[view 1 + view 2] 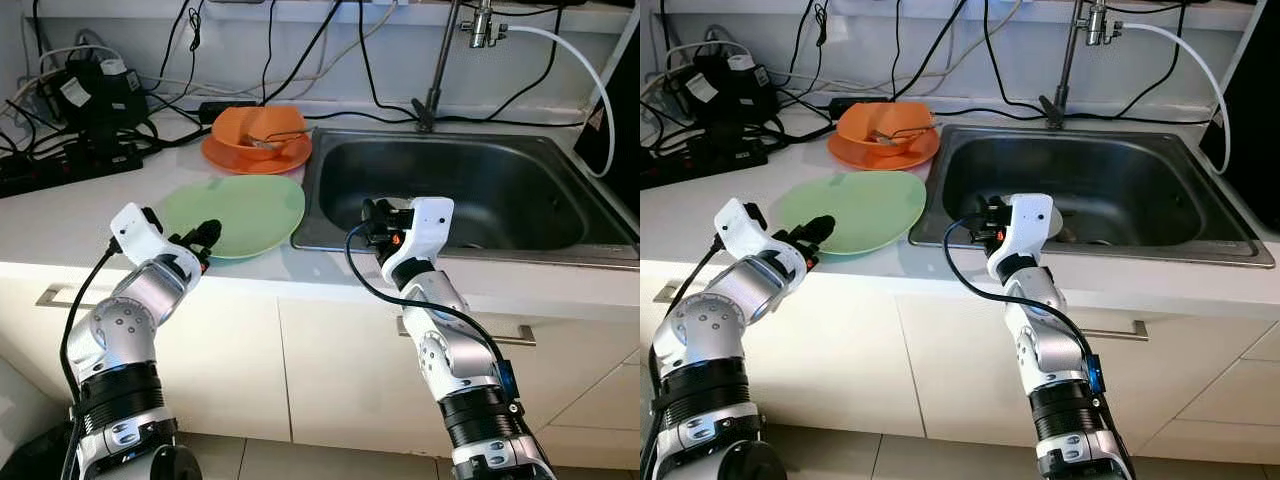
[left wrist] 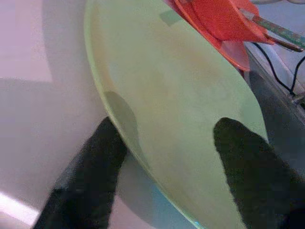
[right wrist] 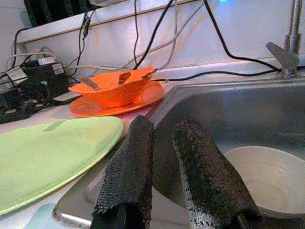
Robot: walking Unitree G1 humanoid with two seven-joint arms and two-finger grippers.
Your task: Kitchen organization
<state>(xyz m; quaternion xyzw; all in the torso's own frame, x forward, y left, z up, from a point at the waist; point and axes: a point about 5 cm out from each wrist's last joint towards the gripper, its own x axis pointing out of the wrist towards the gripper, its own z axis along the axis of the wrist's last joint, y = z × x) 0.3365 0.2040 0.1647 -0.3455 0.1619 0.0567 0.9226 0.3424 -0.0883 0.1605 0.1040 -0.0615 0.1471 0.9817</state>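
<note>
While lying flat on the white counter just left of the sink, green plate had its near rim reaching toward the counter's front edge. Left gripper hovered at that near-left rim, fingers spread, one over the plate's face and one outside the rim over the counter, as seen from the left wrist; contact with the plate could not be told. Behind the plate, near the wall, sat an orange bowl on an orange plate, with utensils resting in the bowl. Right gripper was held low over the sink's near-left corner, pointing toward the plates, fingers slightly parted with a narrow gap, holding nothing. Down in the steel basin lay a white dish, seen from the right wrist. At the sink's back rose a faucet with a white hose looping to the right. At the far left of the counter lay black power strips and adapters, with black cables running along the wall. Below the counter ran white cabinet fronts with a metal handle.
</note>
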